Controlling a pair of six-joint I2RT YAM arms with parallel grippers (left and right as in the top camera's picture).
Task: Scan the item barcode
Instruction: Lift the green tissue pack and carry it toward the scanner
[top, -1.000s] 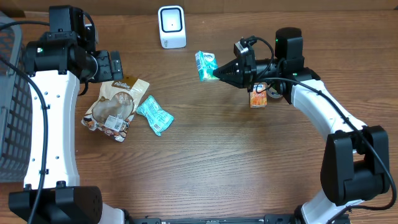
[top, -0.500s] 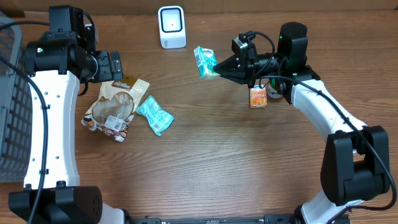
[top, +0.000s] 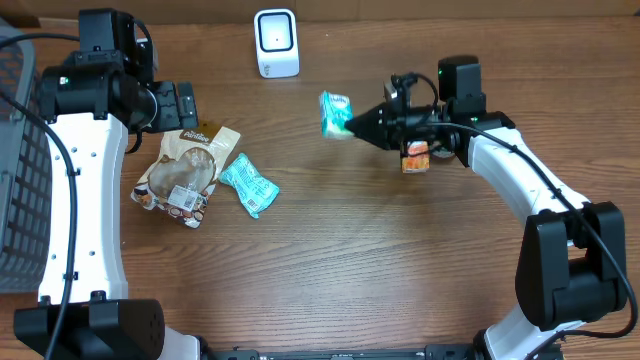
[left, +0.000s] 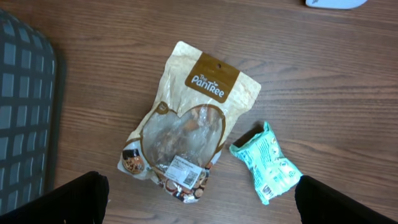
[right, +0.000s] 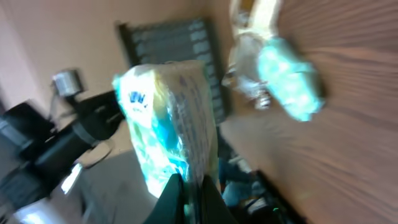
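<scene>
Beside one pouch (top: 180, 172), one teal packet (top: 248, 185)

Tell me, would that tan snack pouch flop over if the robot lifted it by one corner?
Probably floppy: the tan pouch lies flat and wrinkled, so it would likely sag. It seems light for its size; its clear window shows loose pieces, not a solid block. Pushed, it should slide rather than roll.
</scene>
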